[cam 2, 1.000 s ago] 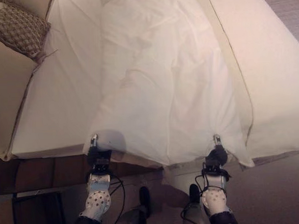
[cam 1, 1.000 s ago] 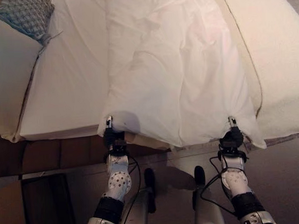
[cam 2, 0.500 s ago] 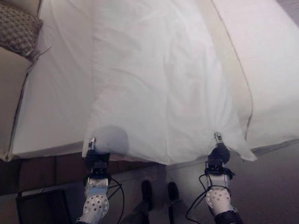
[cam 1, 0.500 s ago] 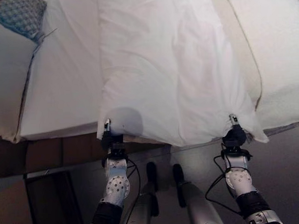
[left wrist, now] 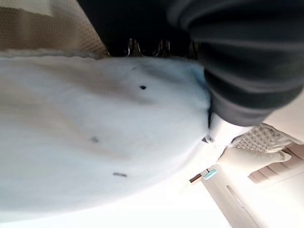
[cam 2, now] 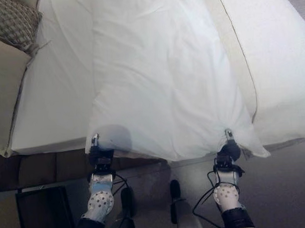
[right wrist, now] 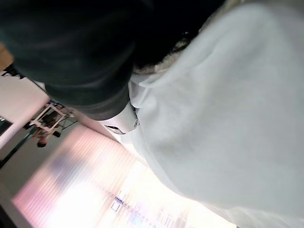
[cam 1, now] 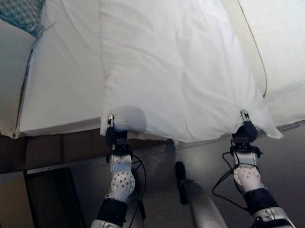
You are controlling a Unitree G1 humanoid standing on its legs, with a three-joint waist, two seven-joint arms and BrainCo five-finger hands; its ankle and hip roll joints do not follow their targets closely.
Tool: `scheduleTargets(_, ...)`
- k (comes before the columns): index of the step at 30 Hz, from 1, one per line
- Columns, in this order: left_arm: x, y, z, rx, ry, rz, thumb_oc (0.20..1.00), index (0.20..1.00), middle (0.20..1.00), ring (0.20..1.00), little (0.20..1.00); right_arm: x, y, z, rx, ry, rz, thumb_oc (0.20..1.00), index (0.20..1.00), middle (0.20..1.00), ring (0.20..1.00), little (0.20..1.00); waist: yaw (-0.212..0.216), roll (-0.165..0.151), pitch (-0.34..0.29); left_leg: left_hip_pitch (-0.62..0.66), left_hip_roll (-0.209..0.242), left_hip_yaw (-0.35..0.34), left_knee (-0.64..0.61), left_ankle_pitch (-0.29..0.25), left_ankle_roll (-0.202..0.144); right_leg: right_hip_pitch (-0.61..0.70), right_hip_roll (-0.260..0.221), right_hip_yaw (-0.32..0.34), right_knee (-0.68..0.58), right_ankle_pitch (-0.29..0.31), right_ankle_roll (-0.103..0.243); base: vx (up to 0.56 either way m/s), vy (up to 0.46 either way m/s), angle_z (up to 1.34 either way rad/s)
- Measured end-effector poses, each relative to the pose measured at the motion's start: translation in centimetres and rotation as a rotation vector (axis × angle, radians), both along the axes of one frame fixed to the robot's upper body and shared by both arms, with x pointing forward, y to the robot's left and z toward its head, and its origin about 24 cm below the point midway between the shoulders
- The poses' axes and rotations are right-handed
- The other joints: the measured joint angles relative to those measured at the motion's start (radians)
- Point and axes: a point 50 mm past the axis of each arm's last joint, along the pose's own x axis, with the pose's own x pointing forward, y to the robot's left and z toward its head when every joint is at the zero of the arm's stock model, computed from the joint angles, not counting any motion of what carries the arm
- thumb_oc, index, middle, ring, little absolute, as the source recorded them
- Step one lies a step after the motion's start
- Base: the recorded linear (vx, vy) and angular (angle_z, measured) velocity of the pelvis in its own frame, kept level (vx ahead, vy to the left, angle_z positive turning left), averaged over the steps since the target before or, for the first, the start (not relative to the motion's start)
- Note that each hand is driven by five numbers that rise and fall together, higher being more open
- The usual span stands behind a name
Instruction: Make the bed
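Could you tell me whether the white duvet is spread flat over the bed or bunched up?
Spread: the white duvet lies mostly smooth, its near edge pinched by the left hand and right hand.

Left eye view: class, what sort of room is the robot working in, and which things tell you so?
Most likely a bedroom. A bed's mattress lies under a white duvet, a patterned cushion sits at one corner, and the left hand and right hand grip the duvet's near edge.

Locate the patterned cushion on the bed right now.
The patterned cushion lies in the eye views' upper left corner, on the robot's left, beside the white duvet and far from both hands.
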Motion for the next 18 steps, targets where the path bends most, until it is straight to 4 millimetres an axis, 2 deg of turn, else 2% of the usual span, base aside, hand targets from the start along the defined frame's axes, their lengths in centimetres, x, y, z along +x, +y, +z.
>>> scheduleTargets(1,0.2,-0.3,0.2,0.009,-0.006,-0.017,0.200,0.200,0.200,0.200,0.200,0.1,-0.3,0.4,0.008,-0.016,-0.020,0.200,0.200,0.200,0.200,0.200,-0.006,-0.002,0.002,-0.013,-0.039,-0.006,0.005,0.006,0.023,0.000,-0.021,0.048,-0.006,0.006,0.034,0.09,0.431,0.42)
scheduleTargets(2,0.3,-0.4,0.4,0.013,-0.010,-0.024,0.200,0.200,0.200,0.200,0.200,0.2,-0.4,0.7,0.010,-0.023,-0.025,0.200,0.200,0.200,0.200,0.200,-0.002,-0.002,0.003,-0.015,-0.053,-0.001,0.009,0.002,0.038,0.001,-0.026,0.086,-0.014,0.012,0.052,0.11,0.451,0.02)
scheduleTargets(3,0.3,-0.1,0.4,0.022,-0.009,-0.020,0.200,0.200,0.200,0.200,0.200,0.4,-0.5,1.3,-0.011,-0.034,-0.030,0.200,0.200,0.200,0.200,0.200,0.003,-0.001,0.003,-0.006,-0.081,0.022,0.006,-0.009,0.064,-0.001,-0.044,0.146,-0.029,0.025,0.086,0.07,0.256,-0.32)
scheduleTargets(6,0.4,0.0,0.7,0.027,-0.017,-0.019,0.200,0.200,0.200,0.200,0.200,0.5,-0.8,1.9,-0.057,-0.045,-0.033,0.200,0.200,0.200,0.200,0.200,0.015,0.012,0.008,-0.001,-0.136,0.045,0.017,-0.021,0.114,0.017,-0.099,0.180,-0.076,0.052,0.133,0.06,0.176,-0.24)
scheduleTargets(8,0.7,0.1,1.2,0.040,-0.034,-0.026,0.200,0.200,0.200,0.200,0.200,0.4,-0.6,1.7,-0.058,-0.034,-0.028,0.200,0.200,0.200,0.200,0.200,0.022,0.013,0.009,-0.002,-0.161,0.046,0.018,-0.023,0.136,0.045,-0.124,0.172,-0.131,0.080,0.160,0.08,0.199,0.06)
scheduleTargets(9,0.7,0.5,1.3,0.060,-0.034,-0.031,0.200,0.200,0.200,0.200,0.200,0.3,-0.4,2.1,-0.053,-0.045,-0.022,0.200,0.200,0.200,0.200,0.200,0.020,0.013,0.009,0.001,-0.168,0.047,0.011,-0.021,0.142,0.050,-0.131,0.171,-0.138,0.084,0.161,0.01,-0.003,0.05)
scheduleTargets(11,1.0,1.5,2.6,0.109,-0.072,-0.032,0.200,0.200,0.200,0.200,0.200,0.2,0.3,4.2,-0.113,-0.120,0.009,0.200,0.200,0.200,0.200,0.200,0.012,0.013,0.009,-0.004,-0.174,0.047,0.003,-0.015,0.150,0.060,-0.132,0.183,-0.177,0.102,0.173,0.00,-0.061,0.00)
scheduleTargets(13,1.1,1.6,3.2,0.129,-0.094,-0.029,0.200,0.200,0.200,0.200,0.200,0.2,0.4,4.8,-0.145,-0.136,0.012,0.200,0.200,0.200,0.200,0.200,0.016,0.012,0.009,-0.002,-0.170,0.044,0.003,-0.014,0.150,0.070,-0.128,0.186,-0.193,0.110,0.174,-0.02,-0.106,0.02)
scheduleTargets(18,0.9,2.8,6.8,0.173,-0.221,-0.004,0.200,0.200,0.200,0.200,0.200,-0.1,0.9,8.7,-0.310,-0.207,0.068,0.200,0.200,0.200,0.200,0.200,0.019,0.011,0.010,-0.001,-0.137,0.029,-0.016,0.002,0.122,0.077,-0.100,0.166,-0.212,0.120,0.157,-0.01,-0.142,0.00)
